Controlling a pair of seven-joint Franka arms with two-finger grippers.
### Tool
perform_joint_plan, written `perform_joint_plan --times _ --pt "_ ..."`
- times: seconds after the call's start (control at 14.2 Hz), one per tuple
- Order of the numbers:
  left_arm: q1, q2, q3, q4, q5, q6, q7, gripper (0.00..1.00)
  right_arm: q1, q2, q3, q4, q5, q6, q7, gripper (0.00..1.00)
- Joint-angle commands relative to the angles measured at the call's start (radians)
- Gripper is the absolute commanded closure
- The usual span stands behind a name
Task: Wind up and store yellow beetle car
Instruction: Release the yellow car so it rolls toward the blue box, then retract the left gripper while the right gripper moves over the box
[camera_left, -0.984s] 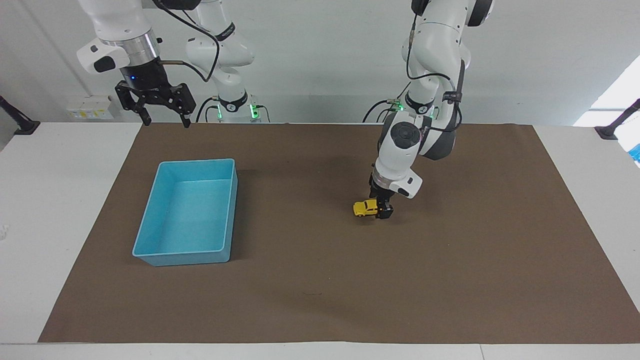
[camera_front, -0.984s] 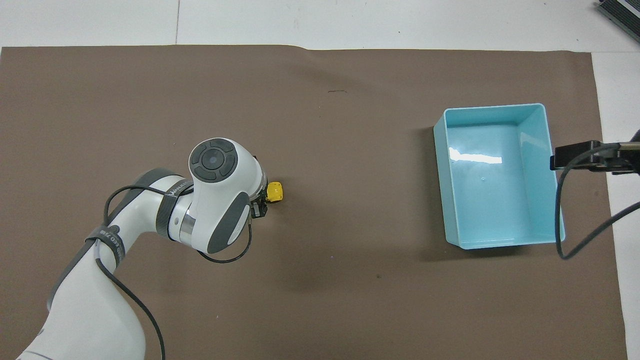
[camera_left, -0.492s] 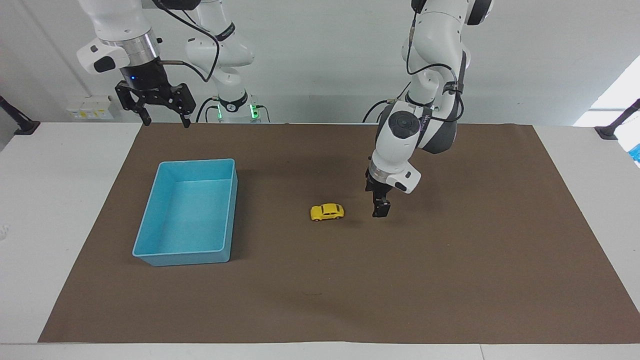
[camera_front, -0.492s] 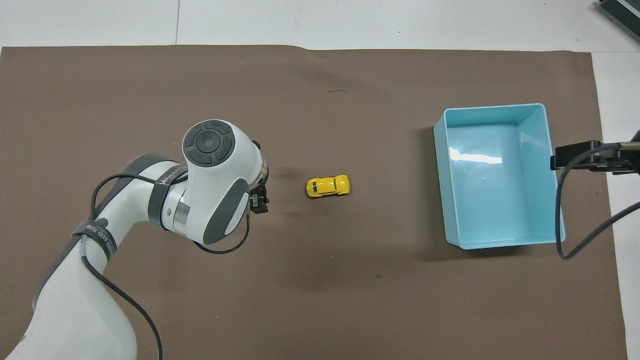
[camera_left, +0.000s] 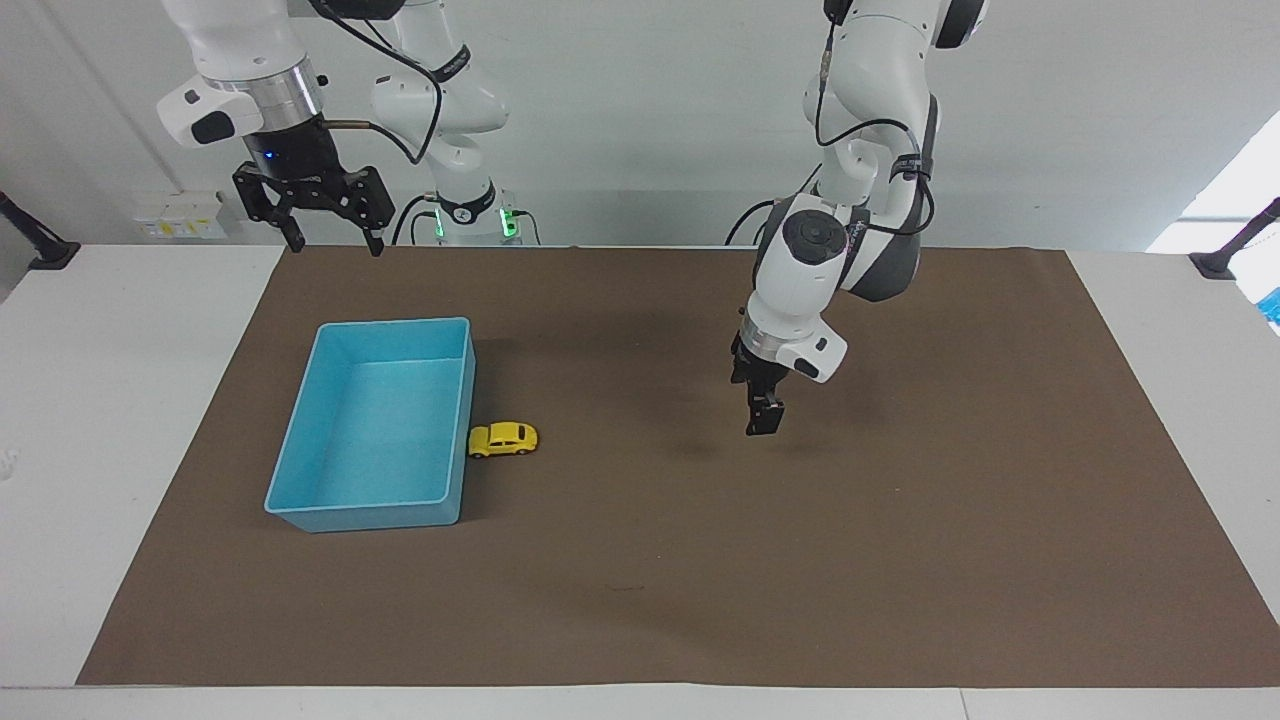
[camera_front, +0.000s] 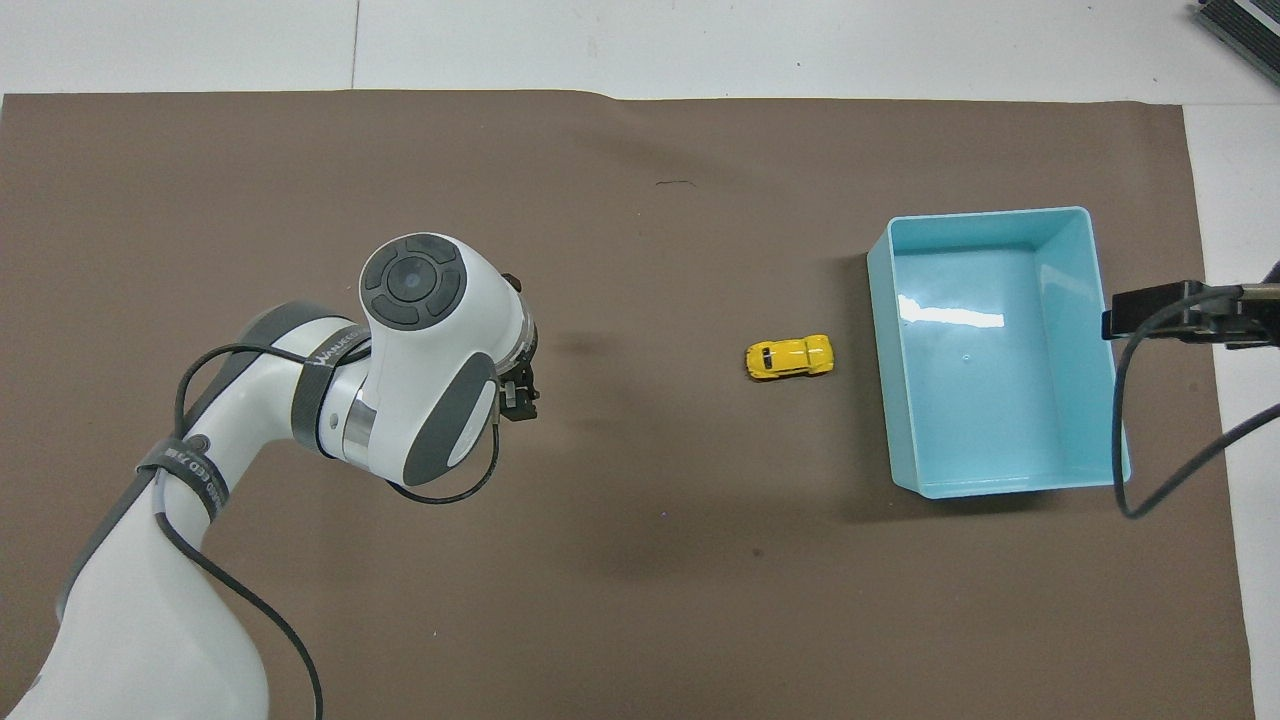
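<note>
The yellow beetle car (camera_left: 503, 439) stands on its wheels on the brown mat, just outside the blue bin (camera_left: 455, 420), beside the bin wall that faces the left arm's end. The overhead view shows the car (camera_front: 789, 357) with a small gap to the bin (camera_front: 880, 330). My left gripper (camera_left: 763, 420) hangs empty and open a little above the mat's middle, well apart from the car. It is partly hidden under its wrist in the overhead view (camera_front: 518, 395). My right gripper (camera_left: 322, 238) waits open and raised over the mat's edge nearest the robots, by the bin.
The brown mat (camera_left: 900, 560) covers most of the white table. The bin holds nothing. A black cable and bracket (camera_front: 1165, 315) of the right arm hang over the bin's outer wall in the overhead view.
The left gripper let go of the car and rose slightly. The car rolled across the mat from the left gripper to the bin's side. The right arm has not moved.
</note>
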Motion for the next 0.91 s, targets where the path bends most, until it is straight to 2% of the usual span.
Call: perform_joint_plan --times 0.0,0.49,0.7,0.84 --pt "0.003 -0.004 0.003 0.013 0.009 -0.026 0.021 0.0 -0.004 -0.006 0.004 -0.003 -0.002 0.009 0.011 0.0" --pt "0.024 -0.034 0.012 0.12 0.008 -0.105 0.218 0.0 -0.016 -0.009 -0.005 -0.004 -0.002 -0.013 0.013 0.0" --pt "0.071 -0.1 0.012 0.127 0.005 -0.121 0.258 0.0 -0.016 -0.011 -0.006 -0.003 0.001 -0.023 0.008 0.0" --pt "0.094 -0.142 0.015 0.128 0.005 -0.162 0.32 0.0 -0.018 -0.012 -0.011 -0.003 0.07 -0.046 -0.044 0.0"
